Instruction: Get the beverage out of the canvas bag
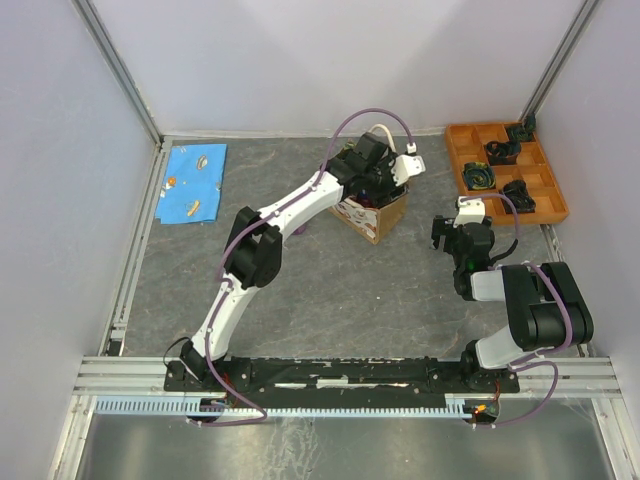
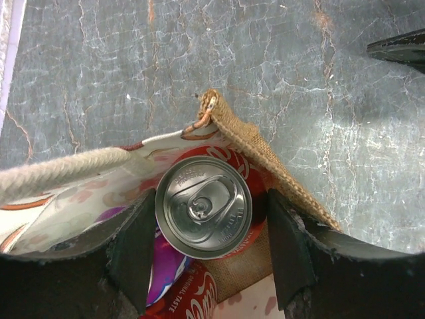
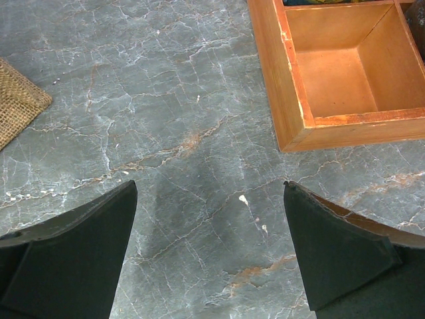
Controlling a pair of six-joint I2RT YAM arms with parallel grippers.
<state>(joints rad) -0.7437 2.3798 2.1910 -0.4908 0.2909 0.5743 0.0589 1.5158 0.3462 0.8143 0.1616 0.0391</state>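
Observation:
The canvas bag (image 1: 372, 215) stands at the middle back of the table, tan with a white rope handle (image 2: 60, 169) and a burlap rim (image 2: 259, 143). A red beverage can with a silver top (image 2: 203, 206) stands upright inside it. My left gripper (image 1: 375, 175) reaches down into the bag, its fingers either side of the can (image 2: 211, 199); the left finger (image 2: 133, 252) lies close against it and the right finger (image 2: 289, 246) lies against it too. It is closed on the can. My right gripper (image 1: 447, 235) hovers open and empty over bare table (image 3: 209, 186), right of the bag.
A second red can (image 2: 192, 296) and a purple item (image 2: 166, 266) lie lower in the bag. An orange compartment tray (image 1: 505, 170) with dark items stands at the back right, its corner near my right gripper (image 3: 285, 80). A blue cloth (image 1: 193, 182) lies at the back left.

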